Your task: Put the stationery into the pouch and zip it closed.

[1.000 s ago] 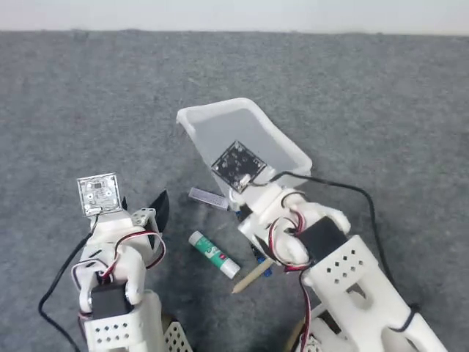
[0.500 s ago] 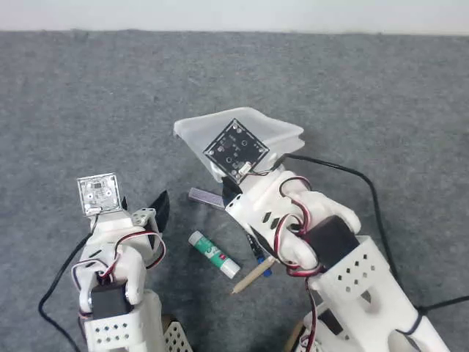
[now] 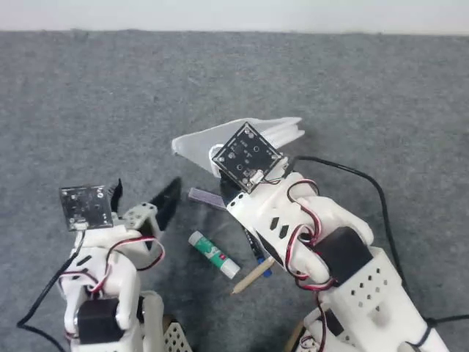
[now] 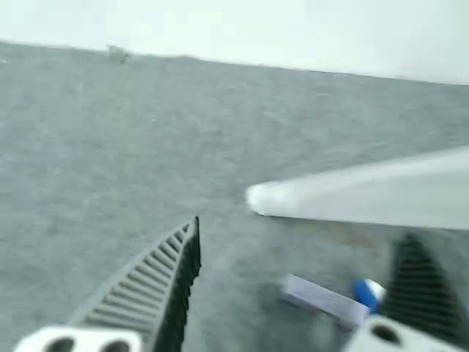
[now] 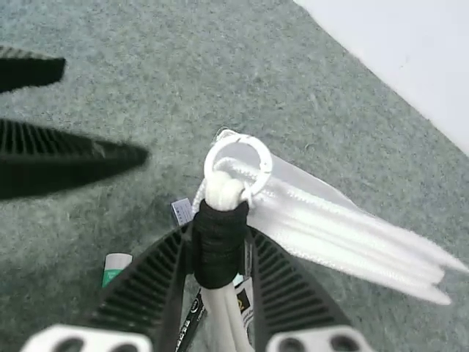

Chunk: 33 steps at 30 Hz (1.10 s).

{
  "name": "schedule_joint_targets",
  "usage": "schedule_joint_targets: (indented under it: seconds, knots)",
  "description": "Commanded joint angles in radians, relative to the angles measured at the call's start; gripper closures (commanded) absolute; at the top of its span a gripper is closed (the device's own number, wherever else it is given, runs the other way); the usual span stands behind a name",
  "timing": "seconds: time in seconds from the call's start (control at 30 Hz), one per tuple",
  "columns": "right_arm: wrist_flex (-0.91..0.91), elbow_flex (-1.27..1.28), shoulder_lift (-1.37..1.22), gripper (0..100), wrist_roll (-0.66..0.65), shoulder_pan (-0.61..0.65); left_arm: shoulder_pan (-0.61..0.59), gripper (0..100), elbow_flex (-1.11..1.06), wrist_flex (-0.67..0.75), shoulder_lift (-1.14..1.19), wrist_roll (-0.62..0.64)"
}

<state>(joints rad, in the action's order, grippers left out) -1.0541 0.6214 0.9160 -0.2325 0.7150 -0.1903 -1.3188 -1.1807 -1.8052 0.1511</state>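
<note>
Pouch [image 3: 242, 136] rises, flattens; left arm swings forward.
High view: glue stick [image 3: 213, 254], pencil [image 3: 253, 276] loose on tabletop [image 3: 73, 110] near pouch.
Left wrist view: left end effector [image 4: 300, 242] apart, empty.
Right wrist view: right end effector [image 5: 218, 242] clamped on pouch's zip end; pouch likely light, floppy. Best hold: mouth rim.

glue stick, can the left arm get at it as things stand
Probably yes. The glue stick lies bare on the carpet just beside the open left gripper, and the right gripper holds the pouch lifted farther back, out of the path.
</note>
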Motion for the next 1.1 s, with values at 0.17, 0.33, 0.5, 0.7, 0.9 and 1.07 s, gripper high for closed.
schedule_joint_targets:
  seconds: [0.17,0.33,0.5,0.7,0.9,1.07]
  knots:
    - [0.015,-0.054,0.047,99.2,0.012,0.012,0.175,57,0.081,-0.018,-0.005,0.135]
    - [0.024,-0.012,0.047,99.2,0.012,0.012,0.181,57,0.156,-0.025,-0.005,0.189]
    - [0.016,-0.009,0.054,99.2,0.012,0.016,0.183,57,0.16,-0.02,-0.002,0.215]
    - [-0.012,-0.009,0.054,99.2,0.012,0.09,0.183,57,0.088,0.052,-0.002,0.216]
    - [-0.013,-0.009,0.054,99.2,0.012,0.087,0.184,57,0.041,0.058,-0.002,0.213]
    - [-0.013,-0.009,0.054,99.2,0.012,0.087,0.184,57,0.041,0.02,-0.002,0.21]
